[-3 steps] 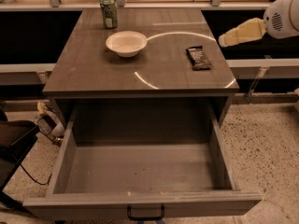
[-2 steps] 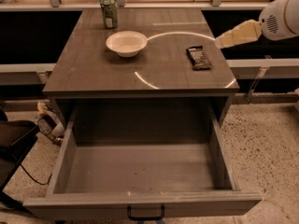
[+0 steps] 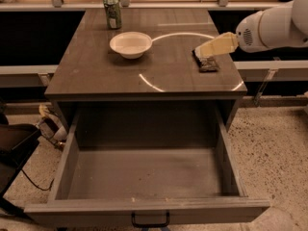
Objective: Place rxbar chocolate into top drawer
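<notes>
The rxbar chocolate (image 3: 208,64), a small dark flat bar, lies on the right side of the grey cabinet top (image 3: 144,78). My gripper (image 3: 204,51), tan at the end of the white arm, reaches in from the right. Its tip is over the far end of the bar and hides part of it. The top drawer (image 3: 144,174) is pulled wide open below the cabinet top. Its grey floor is bare and its black handle (image 3: 150,220) shows on the front.
A white bowl (image 3: 131,44) sits at the middle of the cabinet top, left of the bar. A green can (image 3: 112,12) stands at the back left. A dark chair (image 3: 14,150) is at the lower left. Speckled floor (image 3: 274,148) lies to the right.
My gripper has moved left from beyond the cabinet's right edge and now sits over the bar. The bar, bowl, can and drawer have not moved.
</notes>
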